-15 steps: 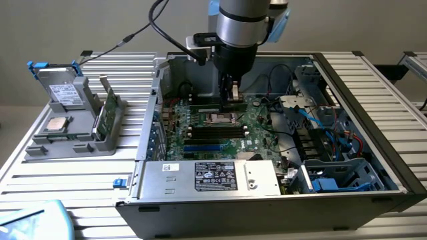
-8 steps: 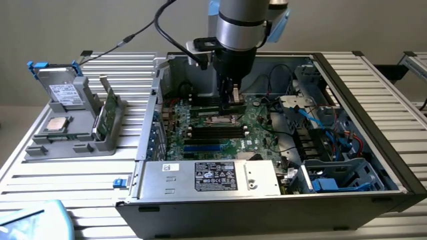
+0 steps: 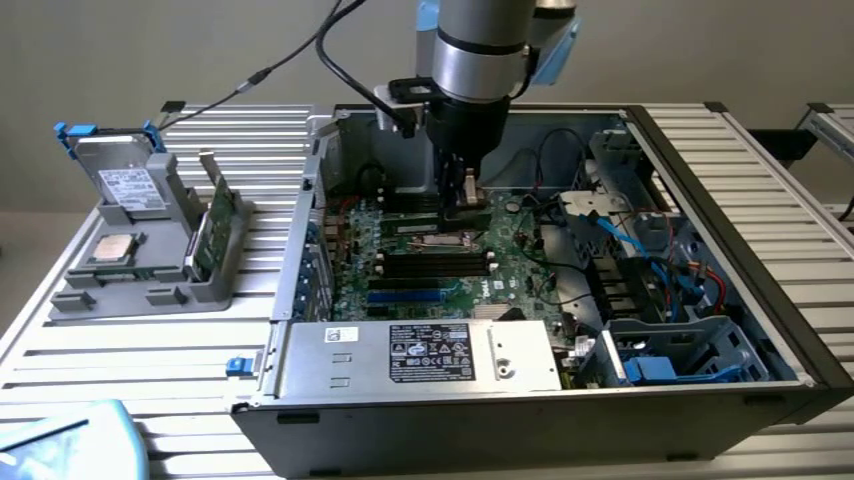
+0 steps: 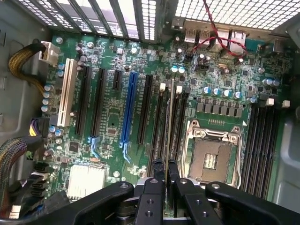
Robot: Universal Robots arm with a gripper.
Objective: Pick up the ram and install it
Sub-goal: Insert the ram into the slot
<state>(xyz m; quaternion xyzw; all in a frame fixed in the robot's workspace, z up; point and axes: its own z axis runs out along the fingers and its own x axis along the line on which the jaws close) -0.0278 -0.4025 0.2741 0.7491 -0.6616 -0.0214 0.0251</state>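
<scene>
**Ram held over the memory slots, arm down inside the case**

The arm (image 3: 474, 50) comes straight down from above into the open computer case (image 3: 754, 210), its wrist vertical over the far part of the motherboard (image 4: 112, 122). The gripper (image 4: 165, 165) is nearly closed, its two narrow fingers pinching the ram (image 4: 169, 117) near its middle. The stick stands on edge and is seen as a thin line. It runs along the black memory slots (image 4: 180, 122) just beside the empty processor socket (image 4: 210, 159). Whether it is already seated in a slot cannot be told.

The case lies on its side on a slatted metal table (image 3: 80, 350). It holds the motherboard, a grey power supply (image 3: 427, 350) at the near edge, and cables and a drive cage toward the exterior view's right. Well apart, on the exterior view's left, a grey holder (image 3: 147, 290) carries a hard drive (image 3: 127, 185) standing at its far end, a square silver processor chip (image 3: 114, 248) lying flat, and a green card (image 3: 214, 225) upright in a groove
</scene>
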